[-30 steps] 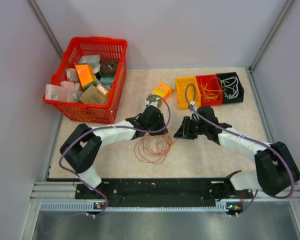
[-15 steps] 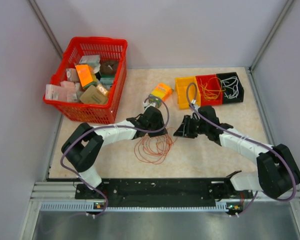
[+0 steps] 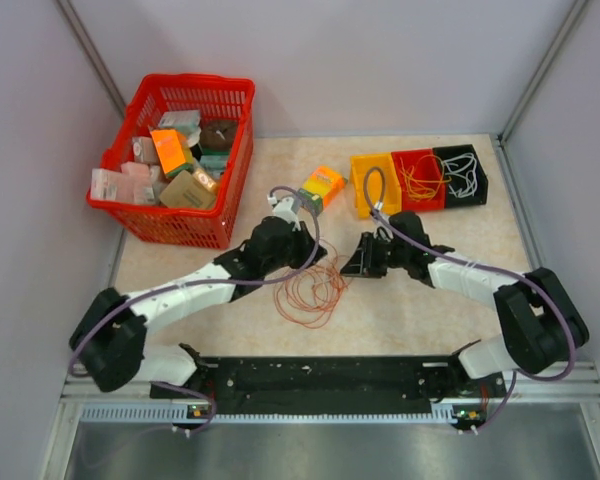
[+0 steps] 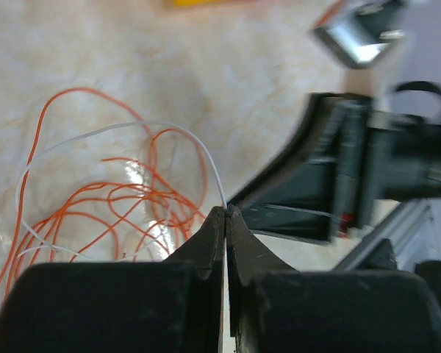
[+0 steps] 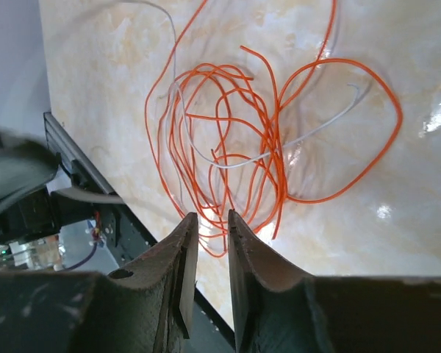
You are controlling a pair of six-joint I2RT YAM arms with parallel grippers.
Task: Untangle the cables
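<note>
Where the cables lie: cables (image 3: 312, 288) sit as a loose orange-red bundle on the desk (image 3: 410, 315), between the two arms, with a white strand (image 4: 125, 126) running through the loops.
Left end effector (image 4: 226, 215): fingers pressed together on one end of the white strand, which arcs up and away over the orange loops.
Right end effector (image 5: 212, 220): fingers a narrow gap apart with nothing seen between them; it hovers by the right edge of the bundle.
Handling (judged): very light, limp and thin, so it keeps no shape of its own. Pulling one strand is likely to drag neighbouring loops along. It is fine enough to slip out of a pinch that is not square.
Where to take hold (judged): a free end or a single outlying loop, such as the large orange loop (image 5: 399, 112) at the bundle's side. A pinch in the dense middle would catch several strands.
Crossings: the white strand passes among the orange loops at the centre; over or under cannot be told.
Surroundings: yellow bin (image 3: 357, 170), red bin (image 3: 400, 200) holding yellow wires (image 3: 418, 180) and black bin (image 3: 480, 190) holding white wires (image 3: 462, 175) stand at the far right. An orange packet (image 3: 325, 182) lies near the left wrist, and a red basket (image 3: 175, 225) of packaged goods is well apart.
Obstructions: the two end effectors stand near each other across the bundle, and purple hoses (image 3: 368, 185) loop above both wrists. No other object touches the bundle.
</note>
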